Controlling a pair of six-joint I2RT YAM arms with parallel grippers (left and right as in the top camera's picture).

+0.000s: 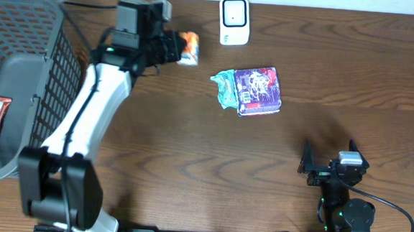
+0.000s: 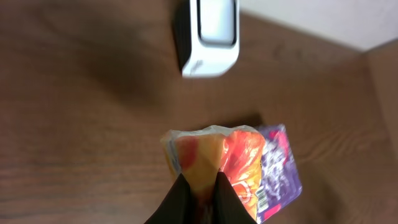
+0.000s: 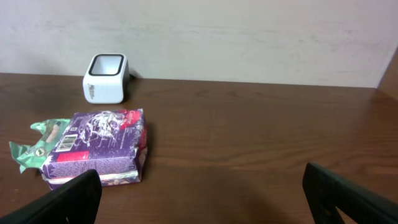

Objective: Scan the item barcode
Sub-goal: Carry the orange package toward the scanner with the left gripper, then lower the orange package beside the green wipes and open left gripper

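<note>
- Nearest the base, the right gripper (image 1: 328,161) stands wide open and holds nothing.
- Mid-table, a purple packet (image 1: 259,90) lies against a green wrapper (image 1: 225,87).
- Farther off, the left gripper (image 2: 200,183) is pinched tight on the orange snack packet (image 2: 217,155).
- The packet hangs near the white scanner (image 1: 234,20). The pickup looks done, but presenting the barcode remains.

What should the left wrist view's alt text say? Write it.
The left gripper, jaws shut, pinches an orange snack packet over a dark wooden table. A white barcode scanner stands ahead of it.
</note>
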